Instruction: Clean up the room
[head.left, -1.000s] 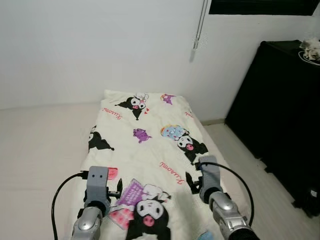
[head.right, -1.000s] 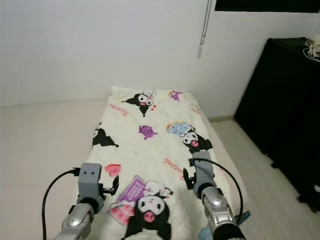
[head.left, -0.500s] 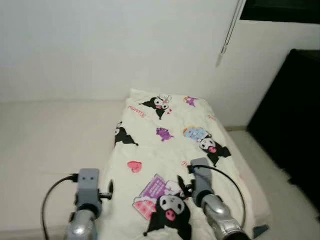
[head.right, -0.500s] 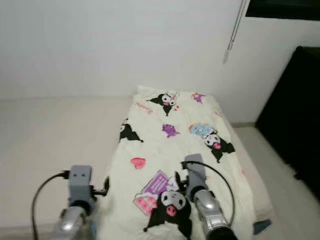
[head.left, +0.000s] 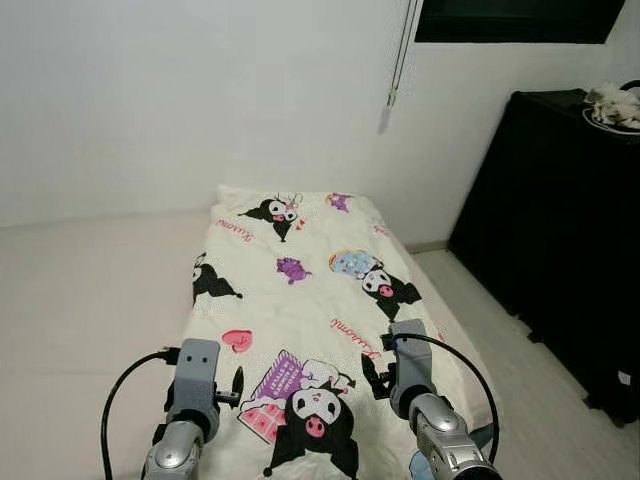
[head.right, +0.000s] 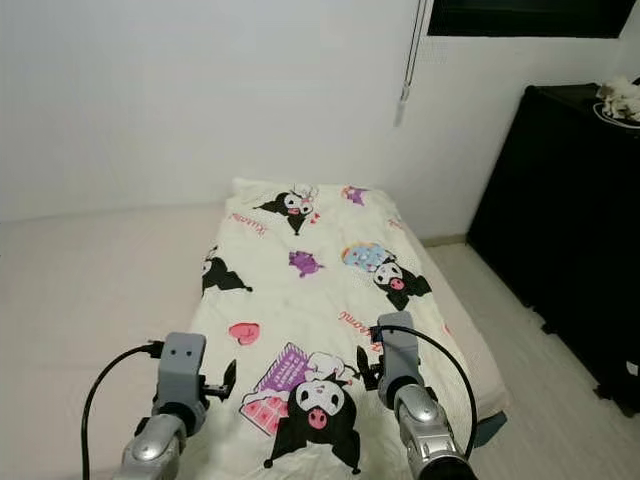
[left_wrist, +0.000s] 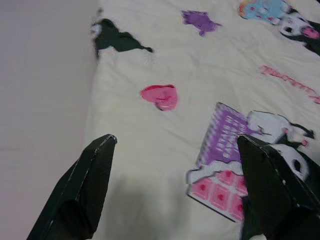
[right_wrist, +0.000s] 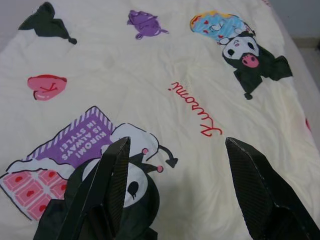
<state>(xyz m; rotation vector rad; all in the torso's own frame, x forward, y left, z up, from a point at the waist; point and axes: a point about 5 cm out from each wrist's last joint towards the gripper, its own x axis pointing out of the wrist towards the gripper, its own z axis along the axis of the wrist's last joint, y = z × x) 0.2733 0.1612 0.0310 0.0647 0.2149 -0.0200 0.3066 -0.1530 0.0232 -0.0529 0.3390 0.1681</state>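
Since half a second ago the head camera has swung right, bringing the black cabinet (head.left: 560, 230) back beside the cartoon-print blanket (head.left: 300, 300), while wrist views show left gripper (left_wrist: 175, 145) and right gripper (right_wrist: 175, 145) spread apart and empty above it, probably to straighten it, with bare mattress (head.left: 80, 290) on the left.

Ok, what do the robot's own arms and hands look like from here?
Both arms are silver metal with rounded joints, each ending in a boxy grey wrist block. A black cable loops from each block back along the arm. The left hand and right hand each have two long, flat black fingers with a matte, slightly textured surface, tapering toward the tips.
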